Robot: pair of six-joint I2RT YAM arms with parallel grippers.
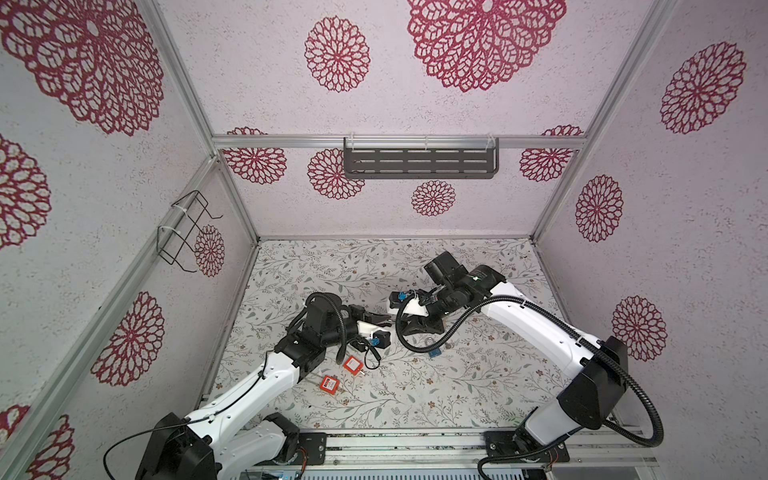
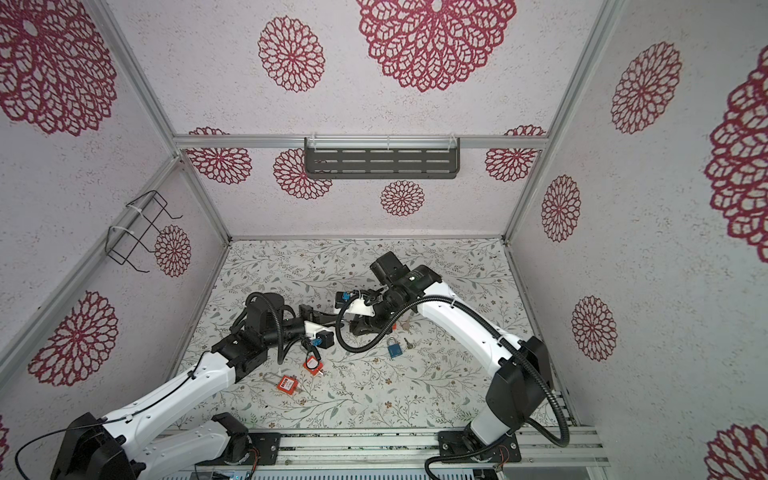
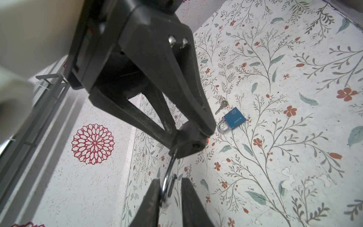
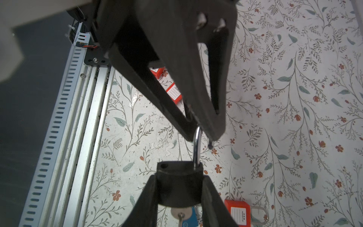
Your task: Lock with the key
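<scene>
Left gripper (image 3: 170,181) is part open around the shackle (image 4: 197,149). Right gripper (image 4: 179,179), facing it tip to tip, clamps the black padlock (image 3: 188,142) by its body. Shackle is raised, with one leg out of its hole. Key (image 3: 221,105) lies on the table (image 3: 294,157) near the right gripper, just beside a blue padlock (image 3: 233,119).

Overhead stereo pair, close wrist views

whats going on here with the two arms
The right gripper holds a black padlock by its body above the table. The left gripper has its fingers either side of the shackle, which is open. A blue padlock and a key lie on the table. Not locked yet.
</scene>
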